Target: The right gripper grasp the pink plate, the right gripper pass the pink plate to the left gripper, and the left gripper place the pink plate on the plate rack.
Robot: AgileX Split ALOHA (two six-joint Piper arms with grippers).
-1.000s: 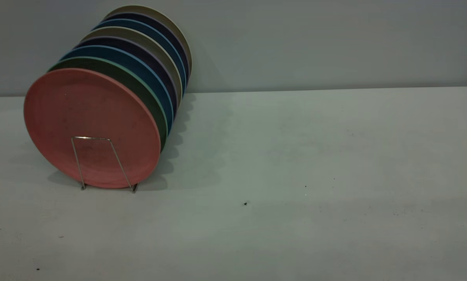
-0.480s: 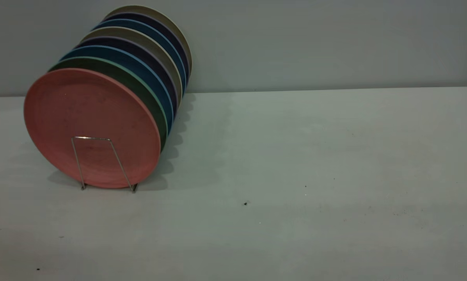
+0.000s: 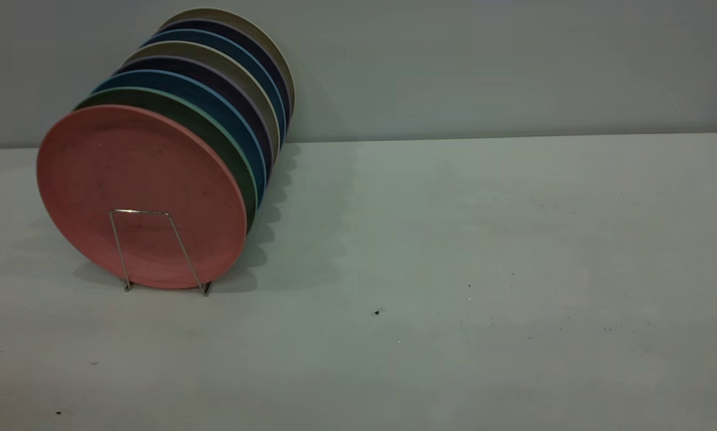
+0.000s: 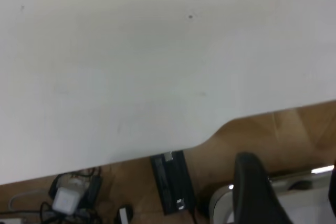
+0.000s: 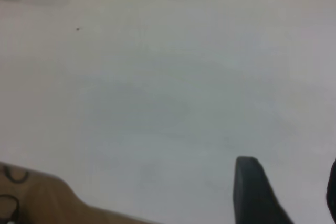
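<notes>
The pink plate [image 3: 136,185] stands upright in the front slot of the plate rack [image 3: 139,211], whose wire loop crosses its lower face. It is at the left of the table in the exterior view. Neither gripper shows in the exterior view. In the left wrist view the left gripper [image 4: 291,192] is open and empty, over the table's edge and the floor. In the right wrist view the right gripper [image 5: 289,192] is open and empty above bare table. Both are away from the plate.
Behind the pink plate stand a green plate [image 3: 172,106] and several blue, dark and beige plates [image 3: 214,60] in the same rack. The white table [image 3: 454,239] meets a grey wall behind. Below the table edge [image 4: 157,153] lie a black box [image 4: 170,182] and cables [image 4: 73,195].
</notes>
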